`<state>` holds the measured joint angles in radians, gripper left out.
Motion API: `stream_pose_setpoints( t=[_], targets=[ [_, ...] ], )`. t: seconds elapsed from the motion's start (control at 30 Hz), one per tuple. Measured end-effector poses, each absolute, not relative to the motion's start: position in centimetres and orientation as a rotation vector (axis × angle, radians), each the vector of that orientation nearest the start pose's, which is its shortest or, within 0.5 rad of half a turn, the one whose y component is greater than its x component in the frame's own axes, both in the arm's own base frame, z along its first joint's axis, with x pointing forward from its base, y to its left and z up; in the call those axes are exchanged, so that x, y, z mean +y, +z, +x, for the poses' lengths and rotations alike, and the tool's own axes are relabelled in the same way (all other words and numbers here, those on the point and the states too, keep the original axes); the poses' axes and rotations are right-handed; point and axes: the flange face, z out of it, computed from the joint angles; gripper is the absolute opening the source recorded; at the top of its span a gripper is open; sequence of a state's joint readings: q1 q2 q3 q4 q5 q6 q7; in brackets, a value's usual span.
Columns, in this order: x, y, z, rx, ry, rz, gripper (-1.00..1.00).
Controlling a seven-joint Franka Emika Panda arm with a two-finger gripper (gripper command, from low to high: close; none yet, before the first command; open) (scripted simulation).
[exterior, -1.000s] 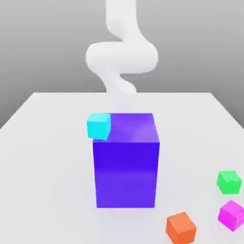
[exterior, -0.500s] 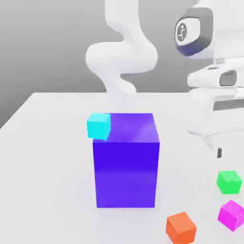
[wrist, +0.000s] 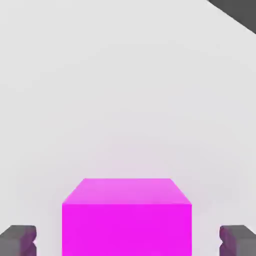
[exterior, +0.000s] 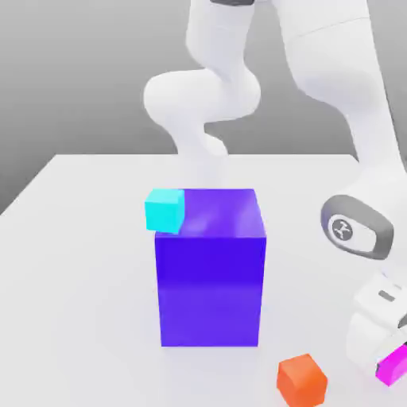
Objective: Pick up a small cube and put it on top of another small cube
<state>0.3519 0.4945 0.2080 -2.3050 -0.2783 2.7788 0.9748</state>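
The small magenta-pink cube [wrist: 127,217] rests on the white table and fills the space between my two dark fingertips [wrist: 17,240]. My gripper [wrist: 128,242] is open and straddles the cube, with a gap on each side. In the exterior view only a sliver of the same magenta cube [exterior: 393,366] shows below my white hand [exterior: 374,330], low at the exterior view's right. A small cyan cube [exterior: 165,209] sits at the top left corner of a large blue-violet block [exterior: 211,270] in the middle of the table.
A small orange cube [exterior: 302,380] lies on the table near the front edge, just left of my hand in the exterior view. My white arm [exterior: 342,95] arches down from above on the right. The table [exterior: 79,262] is white.
My arm has swung in and come down at the exterior view's right. My hand now sits over the magenta cube and covers the green cube. No cube has moved.
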Motion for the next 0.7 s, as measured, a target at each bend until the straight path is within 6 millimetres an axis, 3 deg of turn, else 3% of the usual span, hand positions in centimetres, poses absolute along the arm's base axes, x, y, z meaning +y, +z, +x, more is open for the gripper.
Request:
stream_pose_setpoints(
  t=[0.13, 0.3, 0.47, 0.57, 0.7],
  targets=[
    [29.0, 13.3, 42.6, 0.279, -0.001, -3.128, -1.0],
    [29.3, 19.0, 42.0, 0.257, 0.001, -3.129, -1.0],
    [32.1, 22.8, 34.9, 0.007, 0.005, -3.137, -1.0],
    [33.2, 24.0, 30.5, -0.146, 0.01, -3.135, -1.0],
    [33.3, 23.0, 29.6, -0.161, 0.066, -3.122, -1.0]
  ],
)
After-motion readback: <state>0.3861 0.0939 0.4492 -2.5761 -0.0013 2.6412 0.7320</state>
